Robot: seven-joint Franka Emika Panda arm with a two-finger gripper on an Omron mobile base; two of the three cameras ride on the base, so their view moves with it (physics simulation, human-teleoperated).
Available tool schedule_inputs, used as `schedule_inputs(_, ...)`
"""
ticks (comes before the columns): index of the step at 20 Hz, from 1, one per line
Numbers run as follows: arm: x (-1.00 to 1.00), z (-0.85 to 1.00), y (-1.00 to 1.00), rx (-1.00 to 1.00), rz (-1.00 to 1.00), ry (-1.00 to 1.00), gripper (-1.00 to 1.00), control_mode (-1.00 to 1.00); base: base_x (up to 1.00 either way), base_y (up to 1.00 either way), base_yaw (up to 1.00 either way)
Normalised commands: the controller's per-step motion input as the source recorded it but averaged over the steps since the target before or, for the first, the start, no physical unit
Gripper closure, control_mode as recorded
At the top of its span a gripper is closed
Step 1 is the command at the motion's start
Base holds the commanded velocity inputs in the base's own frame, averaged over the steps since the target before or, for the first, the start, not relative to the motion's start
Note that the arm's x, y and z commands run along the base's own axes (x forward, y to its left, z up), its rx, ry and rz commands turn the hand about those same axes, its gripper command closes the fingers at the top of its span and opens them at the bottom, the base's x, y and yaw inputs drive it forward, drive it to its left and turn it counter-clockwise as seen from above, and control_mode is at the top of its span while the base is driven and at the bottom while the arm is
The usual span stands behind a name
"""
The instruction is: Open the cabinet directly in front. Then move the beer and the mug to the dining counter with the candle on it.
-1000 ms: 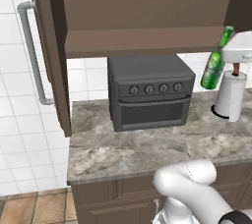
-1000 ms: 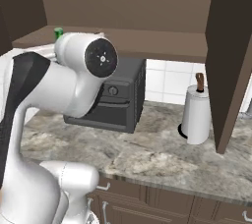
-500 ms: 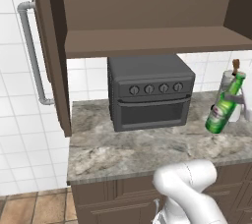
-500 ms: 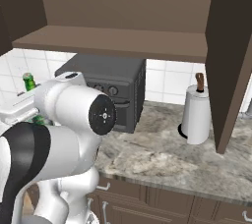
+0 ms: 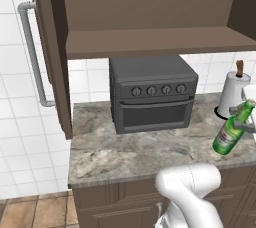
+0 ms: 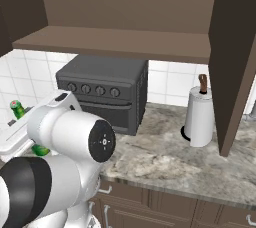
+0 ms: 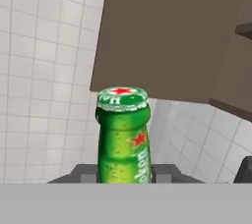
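The cabinet point(image 5: 150, 42) stands open, with its left door point(image 5: 50, 52) swung out and its right door point(image 6: 235, 62) swung out on the other side. My gripper point(image 5: 246, 125) is shut on the beer point(image 5: 231, 135), a green bottle tilted with its neck up and to the right, in the air in front of the counter. In the hand view the beer's capped neck point(image 7: 123, 134) rises between my gripper's point(image 7: 125, 175) two fingertips point(image 7: 88, 175). Behind my arm in the right base view, the beer's cap point(image 6: 17, 108) peeks out. The mug, the dining counter and the candle are out of view.
A dark toaster oven point(image 5: 152, 94) sits on the short stone counter point(image 5: 125, 152) under the cabinet. A white paper towel roll point(image 5: 232, 94) stands at the counter's back right, far behind the bottle. The left door's long bar handle point(image 5: 32, 57) juts out over the tiled wall.
The beer has come down in my gripper from shelf height to a lower point in front of the counter, still tilted. The cabinet and oven have not moved.
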Motion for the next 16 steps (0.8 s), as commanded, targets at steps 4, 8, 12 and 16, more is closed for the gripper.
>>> schedule_inputs(4,0.0,-0.13,0.17,0.0,-0.01,-0.12,1.0,-1.0,0.0,0.0,0.0)
schedule_inputs(8,0.0,-0.01,0.02,0.0,0.0,-0.03,1.0,-1.0,0.0,0.0,0.0)
schedule_inputs(12,0.0,0.0,0.0,0.0,0.0,0.0,1.0,1.0,-0.01,0.0,0.0)
schedule_inputs(16,0.0,0.0,0.0,0.0,0.0,0.0,1.0,1.0,-0.19,0.0,0.0)
